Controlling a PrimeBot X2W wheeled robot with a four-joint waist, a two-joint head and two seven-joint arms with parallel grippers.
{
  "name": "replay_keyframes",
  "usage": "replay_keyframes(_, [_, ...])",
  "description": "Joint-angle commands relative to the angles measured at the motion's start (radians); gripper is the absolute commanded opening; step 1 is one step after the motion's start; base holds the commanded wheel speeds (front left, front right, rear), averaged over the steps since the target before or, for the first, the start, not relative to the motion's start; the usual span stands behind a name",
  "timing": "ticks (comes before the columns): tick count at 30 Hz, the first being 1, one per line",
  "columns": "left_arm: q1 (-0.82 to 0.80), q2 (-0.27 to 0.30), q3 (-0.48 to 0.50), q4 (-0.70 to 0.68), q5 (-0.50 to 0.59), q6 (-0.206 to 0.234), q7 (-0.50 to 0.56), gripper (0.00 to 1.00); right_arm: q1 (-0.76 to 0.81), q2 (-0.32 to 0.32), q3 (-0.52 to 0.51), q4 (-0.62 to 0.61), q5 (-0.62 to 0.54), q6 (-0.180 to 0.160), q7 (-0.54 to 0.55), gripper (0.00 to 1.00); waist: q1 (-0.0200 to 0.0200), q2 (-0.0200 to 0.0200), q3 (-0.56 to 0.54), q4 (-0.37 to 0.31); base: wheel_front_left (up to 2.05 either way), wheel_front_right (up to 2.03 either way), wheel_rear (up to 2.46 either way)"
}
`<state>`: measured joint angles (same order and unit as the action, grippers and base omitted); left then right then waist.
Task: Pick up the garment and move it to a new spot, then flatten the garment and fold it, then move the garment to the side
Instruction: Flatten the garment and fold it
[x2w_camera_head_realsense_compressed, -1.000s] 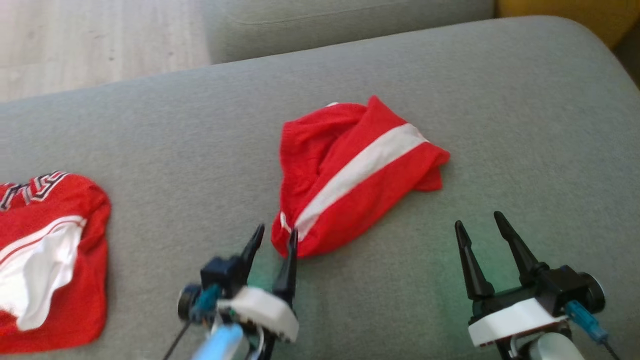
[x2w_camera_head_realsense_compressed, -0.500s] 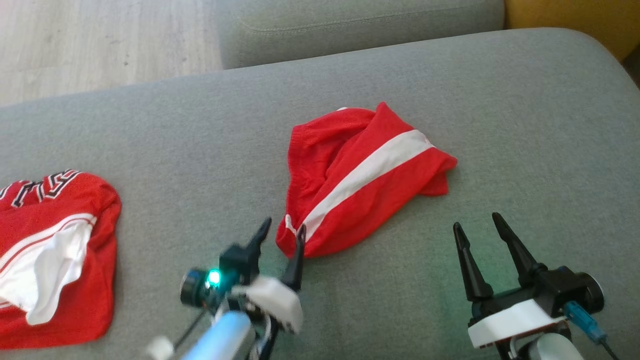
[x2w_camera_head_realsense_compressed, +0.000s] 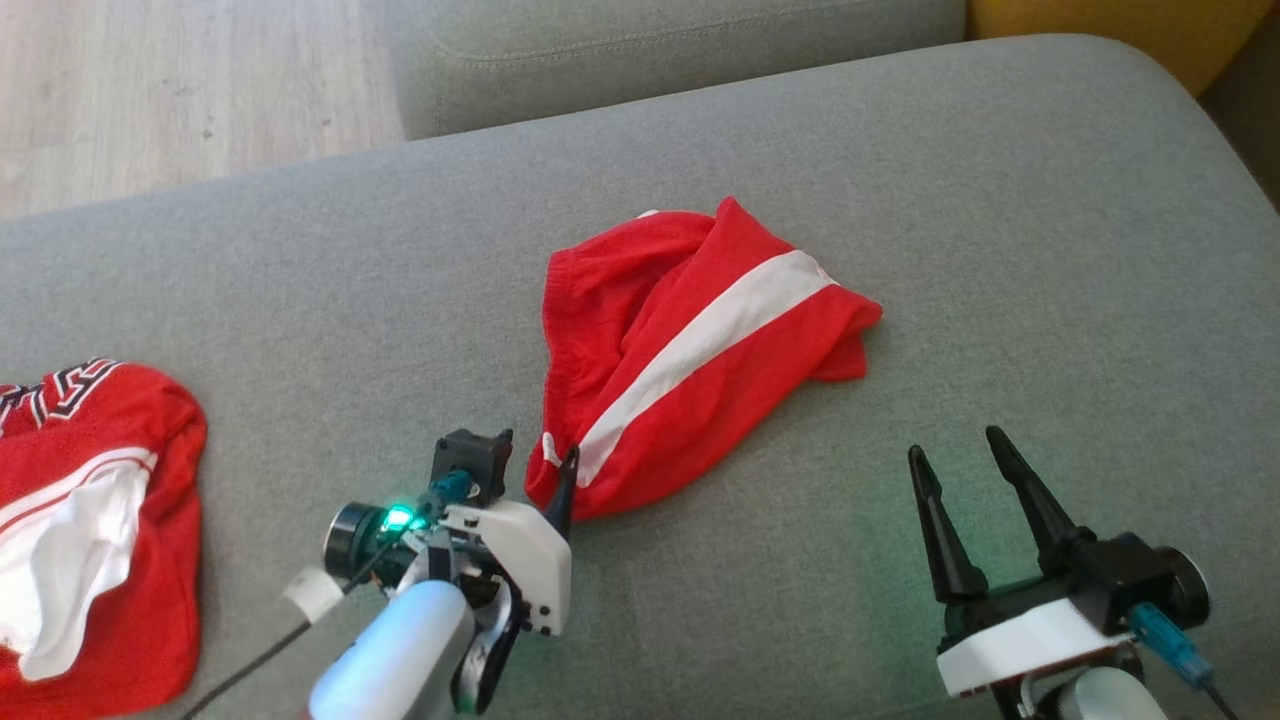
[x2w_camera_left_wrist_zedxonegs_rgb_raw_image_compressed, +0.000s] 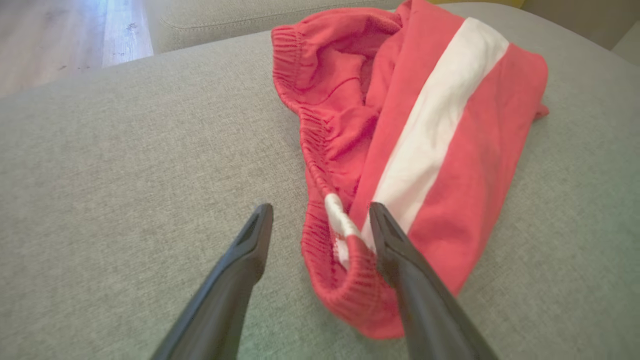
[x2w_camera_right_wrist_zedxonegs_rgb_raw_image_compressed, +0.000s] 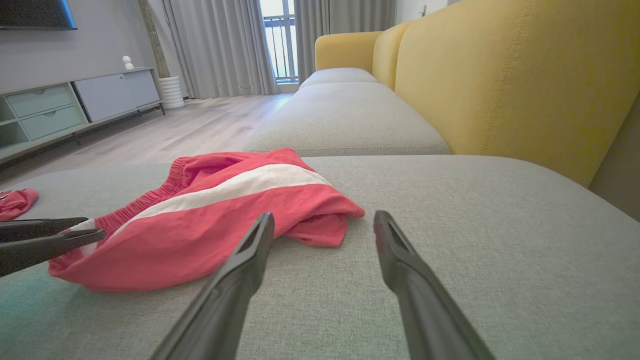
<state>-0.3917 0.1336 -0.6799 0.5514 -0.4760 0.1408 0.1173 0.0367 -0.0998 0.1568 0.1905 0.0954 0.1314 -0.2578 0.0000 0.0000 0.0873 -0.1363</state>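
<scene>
Shorts (x2w_camera_head_realsense_compressed: 700, 350), red with a broad white stripe, lie crumpled near the middle of a grey sofa cushion (x2w_camera_head_realsense_compressed: 300, 300). The elastic waistband is bunched along the left side, and the stripe runs diagonally from the near left corner toward the far right.

That near corner of the waistband (a small white patch shows on it) sits between the two dark fingers of the left gripper (x2w_camera_left_wrist_zedxonegs_rgb_raw_image_compressed: 320, 212). The fingers stand wide apart and have not closed on the cloth. In the left wrist view one finger crosses in front of the red fabric beside the stripe, though contact cannot be told. The other finger is over bare cushion just left of the waistband.

The right gripper (x2w_camera_head_realsense_compressed: 955, 445) hangs over bare cushion to the right of the shorts and nearer the robot. It is apart from the cloth, fingers spread wide and holding nothing.

A second garment (x2w_camera_head_realsense_compressed: 90, 500), also red, with a white panel and black-and-white lettering, lies rumpled at the robot's far left on the same cushion, well apart from the shorts.

Beyond the far edge sits another grey cushion (x2w_camera_head_realsense_compressed: 650, 50), with a yellow backrest (x2w_camera_right_wrist_zedxonegs_rgb_raw_image_compressed: 500, 75) rising along the right. Pale wooden floor (x2w_camera_head_realsense_compressed: 150, 90) stretches away to the left. In the right wrist view a low cabinet (x2w_camera_right_wrist_zedxonegs_rgb_raw_image_compressed: 75, 100) stands against the wall and grey curtains (x2w_camera_right_wrist_zedxonegs_rgb_raw_image_compressed: 220, 45) hang by a window.
</scene>
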Motion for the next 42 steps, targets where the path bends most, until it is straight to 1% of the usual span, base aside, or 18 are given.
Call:
replay_keyframes(1, [-0.021, 0.035, 0.025, -0.062, -0.006, -0.004, 0.029, 1.0, -0.004, 0.002, 0.016, -0.034, -0.003, -0.001, -0.004, 1.0, 0.0, 0.0, 0.005, -0.001, 0.0, 0.0, 0.0])
replay_keyframes(4, [-0.014, 0.062, 0.025, -0.12, -0.026, -0.015, 0.09, 1.0, -0.003, 0.004, 0.013, -0.033, -0.004, -0.001, -0.004, 1.0, 0.0, 0.0, 0.011, 0.002, 0.0, 0.0, 0.0])
replay_keyframes(10, [-0.018, 0.125, 0.017, -0.249, -0.08, -0.067, 0.249, 1.0, -0.003, 0.007, 0.014, -0.033, -0.005, -0.001, -0.004, 1.0, 0.0, 0.0, 0.02, 0.006, 0.0, 0.0, 0.0])
replay_keyframes(13, [-0.029, 0.158, 0.016, -0.303, -0.101, -0.085, 0.321, 1.0, -0.006, 0.008, 0.016, -0.033, -0.005, -0.001, -0.004, 1.0, 0.0, 0.0, 0.028, 0.004, 0.0, 0.0, 0.0])
replay_keyframes(15, [-0.035, 0.177, 0.019, -0.33, -0.113, -0.089, 0.358, 1.0, -0.01, 0.009, 0.019, -0.032, -0.005, -0.001, -0.004, 1.0, 0.0, 0.0, 0.034, 0.0, 0.0, 0.0, 0.0])
replay_keyframes(17, [-0.039, 0.188, 0.025, -0.351, -0.123, -0.087, 0.383, 0.96, -0.014, 0.01, 0.02, -0.032, -0.003, -0.001, -0.004, 1.0, 0.0, 0.0, 0.042, -0.005, 0.0, 0.0, 0.0])
replay_keyframes(18, [-0.041, 0.192, 0.027, -0.359, -0.126, -0.084, 0.391, 0.96, -0.016, 0.012, 0.02, -0.033, -0.002, -0.001, -0.004, 1.0, 0.0, 0.0, 0.047, -0.007, 0.0, 0.0, 0.0])
replay_keyframes(21, [-0.044, 0.199, 0.029, -0.372, -0.125, -0.078, 0.401, 0.94, -0.021, 0.014, 0.021, -0.033, -0.002, -0.001, -0.004, 1.0, 0.0, 0.0, 0.058, -0.011, 0.0, 0.0, 0.0])
replay_keyframes(24, [-0.048, 0.203, 0.029, -0.381, -0.123, -0.07, 0.407, 0.89, -0.026, 0.019, 0.021, -0.035, -0.001, -0.001, -0.004, 1.0, 0.0, 0.0, 0.073, -0.016, 0.0, 0.0, 0.0])
replay_keyframes(25, [-0.049, 0.204, 0.029, -0.383, -0.121, -0.067, 0.407, 0.83, -0.028, 0.02, 0.021, -0.035, -0.001, -0.001, -0.004, 1.0, 0.0, 0.0, 0.077, -0.017, 0.0, 0.0, 0.0])
replay_keyframes(26, [-0.049, 0.204, 0.028, -0.385, -0.119, -0.064, 0.407, 0.71, -0.029, 0.022, 0.021, -0.035, -0.001, -0.001, -0.004, 1.0, 0.0, 0.0, 0.08, -0.017, 0.0, 0.0, 0.0])
replay_keyframes(27, [-0.05, 0.204, 0.029, -0.386, -0.118, -0.061, 0.404, 0.56, -0.03, 0.023, 0.021, -0.034, 0.0, -0.001, -0.004, 1.0, 0.0, 0.0, 0.084, -0.018, 0.0, 0.0, 0.0])
replay_keyframes(28, [-0.05, 0.204, 0.029, -0.388, -0.117, -0.059, 0.402, 0.46, -0.031, 0.023, 0.02, -0.034, 0.0, -0.001, -0.004, 1.0, 0.0, 0.0, 0.086, -0.018, 0.0, 0.0, 0.0])
replay_keyframes(30, [-0.052, 0.203, 0.031, -0.391, -0.114, -0.054, 0.393, 0.33, -0.033, 0.025, 0.02, -0.033, 0.0, -0.001, -0.004, 1.0, 0.0, 0.0, 0.091, -0.018, 0.0, 0.0, 0.0])
replay_keyframes(31, [-0.052, 0.202, 0.032, -0.393, -0.114, -0.052, 0.387, 0.05, -0.035, 0.026, 0.02, -0.031, 0.0, -0.001, -0.004, 1.0, 0.0, 0.0, 0.093, -0.018, 0.0, 0.0, 0.0])
replay_keyframes(32, [-0.052, 0.201, 0.033, -0.395, -0.115, -0.052, 0.383, 0.0, -0.036, 0.026, 0.02, -0.03, -0.001, -0.001, -0.004, 1.0, 0.0, 0.0, 0.093, -0.018, 0.0, 0.0, 0.0])
replay_keyframes(38, [-0.05, 0.193, 0.046, -0.424, -0.129, -0.058, 0.342, 0.0, -0.036, 0.026, 0.021, -0.022, -0.002, -0.001, -0.004, 1.0, 0.0, 0.0, 0.079, -0.014, 0.0, 0.0, 0.0])
replay_keyframes(42, [-0.078, 0.165, 0.076, -0.47, -0.156, -0.075, 0.286, 0.0, -0.037, 0.026, 0.023, -0.019, -0.002, -0.001, -0.004, 1.0, 0.0, 0.0, 0.062, -0.017, 0.0, 0.0, 0.0])
